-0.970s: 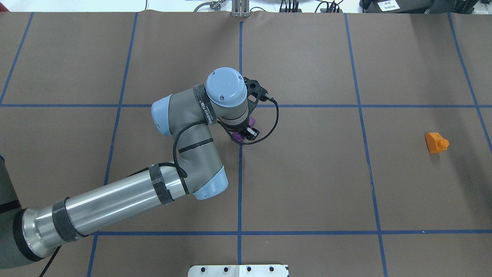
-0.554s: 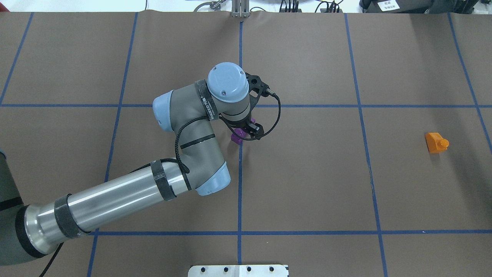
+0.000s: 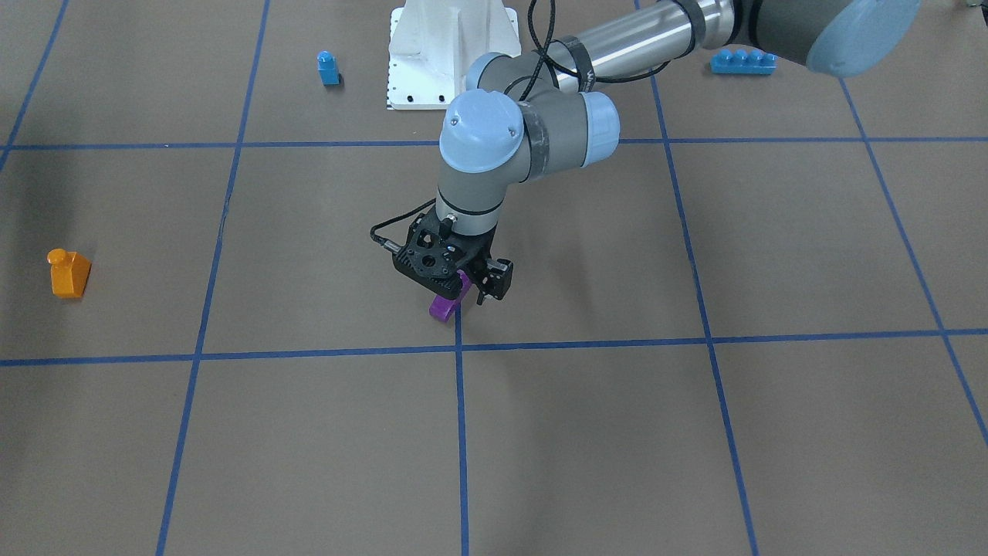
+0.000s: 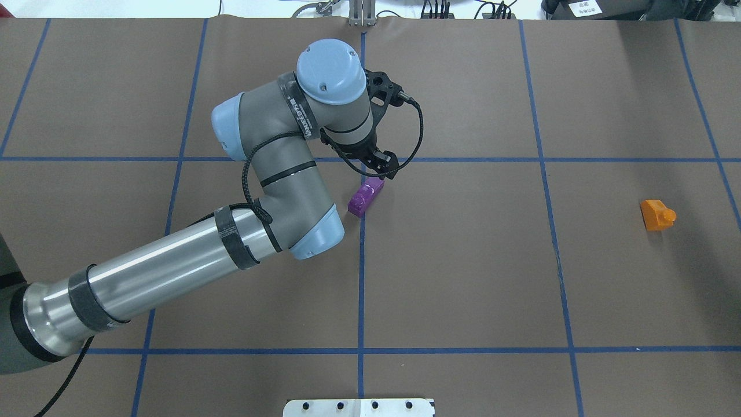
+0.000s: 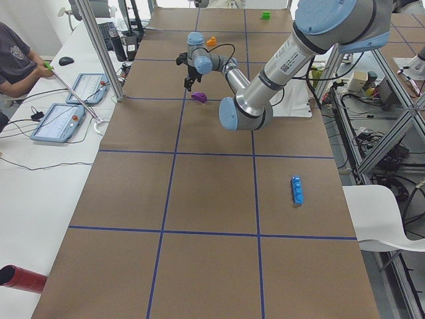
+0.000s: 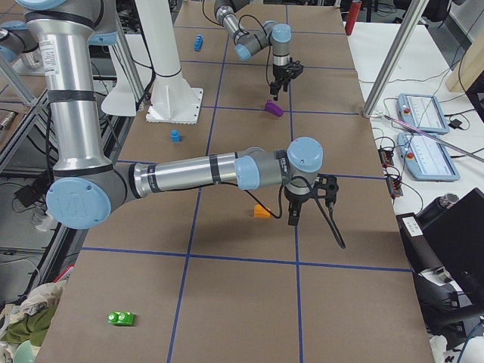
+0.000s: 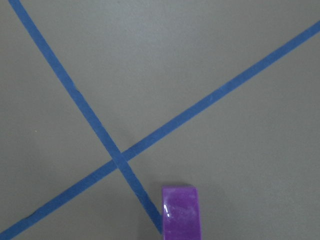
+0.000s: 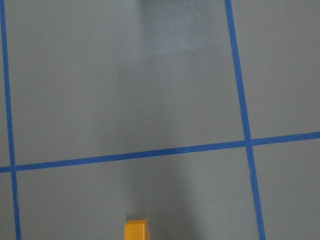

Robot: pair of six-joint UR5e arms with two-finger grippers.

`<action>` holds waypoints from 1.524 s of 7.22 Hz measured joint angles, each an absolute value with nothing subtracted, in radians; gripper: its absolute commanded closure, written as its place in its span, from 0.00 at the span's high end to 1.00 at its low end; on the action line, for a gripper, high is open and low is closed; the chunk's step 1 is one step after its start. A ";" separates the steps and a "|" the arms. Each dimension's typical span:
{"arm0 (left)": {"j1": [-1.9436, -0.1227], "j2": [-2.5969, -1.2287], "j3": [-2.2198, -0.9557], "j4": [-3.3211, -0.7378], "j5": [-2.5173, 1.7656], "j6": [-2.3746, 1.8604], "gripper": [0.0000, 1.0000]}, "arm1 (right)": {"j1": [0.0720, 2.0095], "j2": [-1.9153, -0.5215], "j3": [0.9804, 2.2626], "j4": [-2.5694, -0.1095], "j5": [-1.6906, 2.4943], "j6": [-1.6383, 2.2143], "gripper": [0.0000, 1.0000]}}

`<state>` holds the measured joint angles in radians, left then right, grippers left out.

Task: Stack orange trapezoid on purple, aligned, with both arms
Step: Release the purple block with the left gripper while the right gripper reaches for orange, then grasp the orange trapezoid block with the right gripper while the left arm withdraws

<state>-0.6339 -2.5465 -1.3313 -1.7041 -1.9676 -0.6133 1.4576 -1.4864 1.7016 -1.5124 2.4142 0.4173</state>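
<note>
- The left arm is stretching over the brown counter, the left end effector hanging released just above the purple.
- The right end effector is hovering near the orange trapezoid; its grip is open.
- The two are lying well apart on the counter.

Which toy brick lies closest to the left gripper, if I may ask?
The purple brick, right by the left gripper; the orange brick, small blue brick and long blue brick lie far off.

White print on the black strap around the left arm is unreadable.
</note>
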 measured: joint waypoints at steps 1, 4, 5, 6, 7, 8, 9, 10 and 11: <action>-0.657 -2.546 -1.397 -1.624 -1.986 -0.613 1.00 | 1.404 -1.513 1.731 -1.436 2.394 0.503 1.00; -0.711 -2.532 -1.528 -1.474 -2.016 -0.609 1.00 | 1.229 -1.595 1.748 -1.201 2.294 0.695 1.00; -0.715 -2.519 -1.551 -1.467 -2.019 -0.609 1.00 | 1.176 -1.607 1.746 -1.184 2.261 0.713 1.00; -0.717 -2.504 -1.570 -1.465 -2.019 -0.610 1.00 | 1.135 -1.615 1.742 -1.178 2.238 0.718 1.00; -0.718 -2.494 -1.582 -1.464 -2.019 -0.609 1.00 | 1.097 -1.623 1.737 -1.176 2.220 0.718 1.00; -0.719 -2.489 -1.587 -1.464 -2.019 -0.609 1.00 | 1.069 -1.627 1.726 -1.175 2.210 0.713 1.00; -0.719 -2.487 -1.588 -1.463 -2.019 -0.610 1.00 | 1.052 -1.628 1.707 -1.174 2.207 0.707 1.00; -0.719 -2.486 -1.589 -1.463 -2.019 -0.609 1.00 | 1.041 -1.628 1.685 -1.167 2.206 0.702 1.00; -0.719 -2.486 -1.589 -1.463 -2.019 -0.609 1.00 | 1.032 -1.625 1.662 -1.151 2.207 0.698 1.00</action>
